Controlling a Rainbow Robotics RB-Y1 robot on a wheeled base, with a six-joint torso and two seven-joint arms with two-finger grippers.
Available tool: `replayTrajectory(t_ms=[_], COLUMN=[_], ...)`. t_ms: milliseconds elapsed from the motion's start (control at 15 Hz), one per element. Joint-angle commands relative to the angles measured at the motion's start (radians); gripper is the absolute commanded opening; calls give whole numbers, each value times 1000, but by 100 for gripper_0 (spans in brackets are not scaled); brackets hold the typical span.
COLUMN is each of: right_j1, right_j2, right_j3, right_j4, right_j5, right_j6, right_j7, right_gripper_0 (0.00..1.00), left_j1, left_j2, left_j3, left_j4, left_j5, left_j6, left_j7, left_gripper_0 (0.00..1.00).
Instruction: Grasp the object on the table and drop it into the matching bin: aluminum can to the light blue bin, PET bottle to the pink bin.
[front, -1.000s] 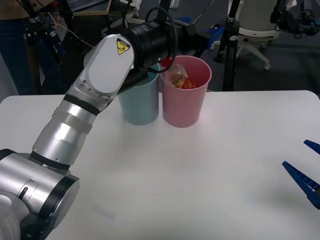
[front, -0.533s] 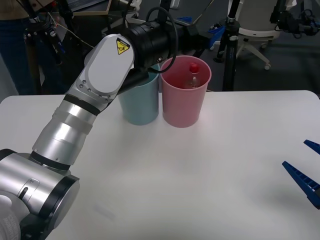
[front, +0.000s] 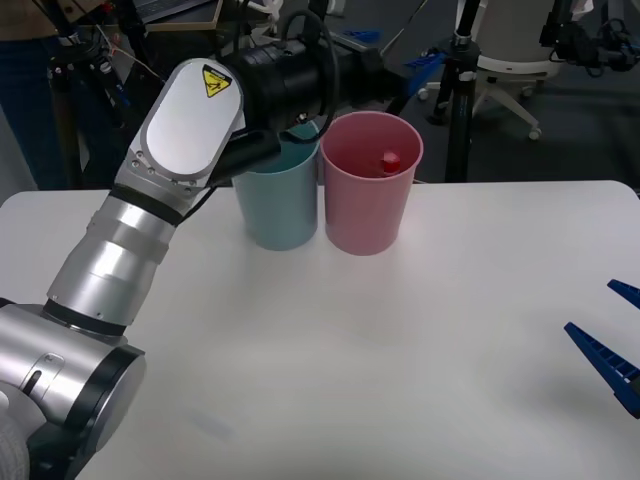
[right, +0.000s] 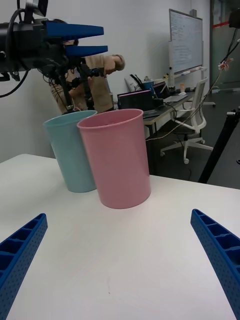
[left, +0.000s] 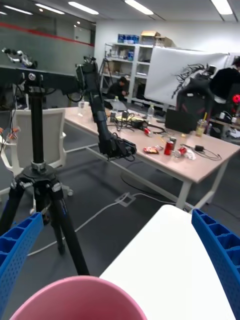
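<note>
Front view, bottle: the PET bottle (front: 389, 161) is standing upright inside the pink bin (front: 371, 205), with just its red cap peeking above the far inner wall; the drop looks done.
Front view, left arm: you are reaching the left arm over the light blue bin (front: 280, 200), with the wrist up behind both bins; the fingers are showing past the end of the wrist here.
Front view, right gripper: the right gripper (front: 612, 340) is waiting at the table's (front: 400, 350) right edge, fingers spread and holding nothing.
Right wrist view, bins: the two bins are standing side by side and touching, pink nearer this camera, both upright.
Right wrist view, left gripper: the left gripper (right: 80, 41) is hovering above and behind the light blue bin, its blue fingers parted with nothing between them.
Left wrist view, rim: you are looking down past the pink rim (left: 80, 299), with the left fingers (left: 220, 260) wide apart at either corner and empty.
Step in hand: judging by this, you are clearing the arm away after release.
How to do it well: lift first so the wrist clears both rims, then draw back; the forearm is passing close over the light blue bin, and a low sweep could tip it.
</note>
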Motion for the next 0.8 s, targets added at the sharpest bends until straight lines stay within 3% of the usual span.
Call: replayTrajectory(t_ms=[67, 800], right_j1=[0, 0], right_j2=[0, 0], right_j3=[0, 0], right_j4=[0, 0], right_j5=[0, 0], right_j6=[0, 0], right_j7=[0, 0], right_gripper_0=[100, 100], left_j1=[15, 139], left_j2=[56, 398], left_j3=[6, 6], left_j4=[0, 0], left_j5=[107, 659], left_j6=[-33, -259], left_j7=[-88, -455], left_gripper_0=[100, 100])
